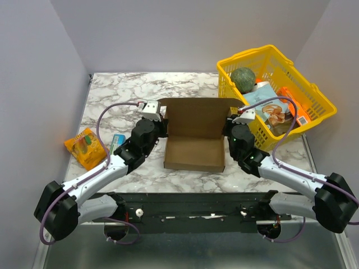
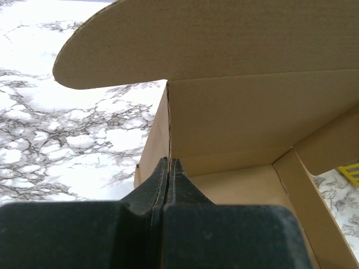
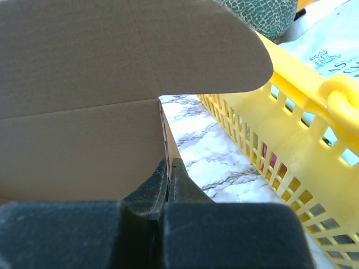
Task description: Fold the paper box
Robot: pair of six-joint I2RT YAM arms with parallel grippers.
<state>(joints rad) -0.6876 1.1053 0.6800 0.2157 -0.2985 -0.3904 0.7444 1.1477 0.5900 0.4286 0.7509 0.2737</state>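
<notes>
I am reaching both arms forward from the near edge of the marble table [image 1: 112, 89], elbows splayed outward and wrists turned in toward each other. My right pincer [image 3: 169, 168] is working in the narrow gap just beside the yellow basket [image 3: 303, 162], and its fingers are pressing together on the thin side wall of the paper box [image 1: 193, 143] at the rear corner. My left pincer [image 2: 169, 168] is mirroring it on the side of the box away from the basket, and it is likewise pinching that side's wall where the wall meets the back panel.

The box is sitting just beside the basket on the basket's left, nearly touching it at the far corner. It is plain brown and unprinted, and it is already forming a shallow tray with its front and side walls standing. Its lid is rising upright from the back edge, with a rounded ear spreading out at each end.

Farther on, a green melon [image 1: 243, 78] is lying inside the basket.
</notes>
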